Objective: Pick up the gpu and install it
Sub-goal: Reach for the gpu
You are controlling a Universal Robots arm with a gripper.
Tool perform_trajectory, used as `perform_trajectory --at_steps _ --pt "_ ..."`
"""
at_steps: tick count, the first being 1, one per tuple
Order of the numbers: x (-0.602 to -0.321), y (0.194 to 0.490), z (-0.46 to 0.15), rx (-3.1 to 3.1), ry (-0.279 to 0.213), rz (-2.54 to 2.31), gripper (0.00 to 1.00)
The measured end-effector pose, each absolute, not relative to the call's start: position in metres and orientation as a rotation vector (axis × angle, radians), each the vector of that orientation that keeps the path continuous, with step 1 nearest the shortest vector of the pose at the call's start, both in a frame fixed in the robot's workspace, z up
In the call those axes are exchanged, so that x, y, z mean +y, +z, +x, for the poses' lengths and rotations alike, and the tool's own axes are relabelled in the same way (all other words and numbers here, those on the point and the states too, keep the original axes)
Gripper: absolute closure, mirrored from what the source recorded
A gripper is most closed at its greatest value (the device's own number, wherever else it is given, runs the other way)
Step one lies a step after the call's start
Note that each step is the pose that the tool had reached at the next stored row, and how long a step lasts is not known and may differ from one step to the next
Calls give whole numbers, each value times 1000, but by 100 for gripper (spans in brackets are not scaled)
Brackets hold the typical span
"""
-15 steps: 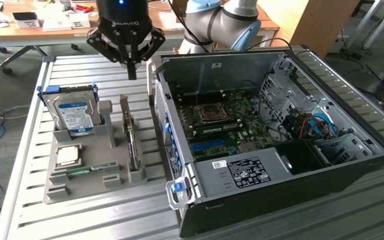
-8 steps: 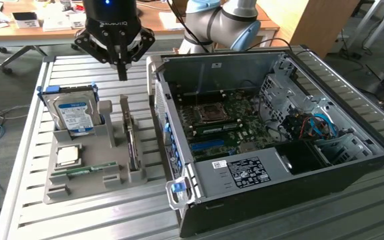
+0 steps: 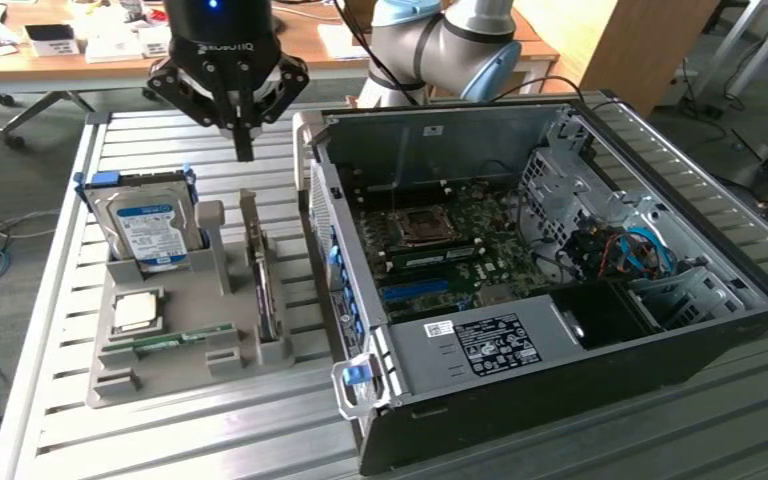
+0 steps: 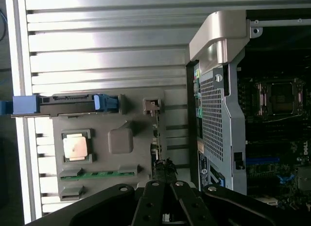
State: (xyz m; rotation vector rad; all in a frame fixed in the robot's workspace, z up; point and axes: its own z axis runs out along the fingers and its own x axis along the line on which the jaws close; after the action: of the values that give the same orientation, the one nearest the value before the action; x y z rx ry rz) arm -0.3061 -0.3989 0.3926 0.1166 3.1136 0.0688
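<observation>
The tray [image 3: 157,375] is grey, hard drive [image 3: 144,225] silver, memory stick [image 3: 171,340] green, gripper [image 3: 243,152] black.

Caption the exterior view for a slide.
Shut gripper hovers above the gpu, standing on edge in its gray holder beside the open computer case.

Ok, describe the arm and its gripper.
The arm is silver-grey tubing with light blue joint caps. The gripper is black, with bolted linkage fingers, pale lettering on its body and a blue light above.
</observation>
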Motion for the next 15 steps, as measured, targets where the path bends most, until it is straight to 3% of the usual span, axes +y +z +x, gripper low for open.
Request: perform_trajectory --at_steps 15 --pt "-399 393 -324 3113 69 117 89"
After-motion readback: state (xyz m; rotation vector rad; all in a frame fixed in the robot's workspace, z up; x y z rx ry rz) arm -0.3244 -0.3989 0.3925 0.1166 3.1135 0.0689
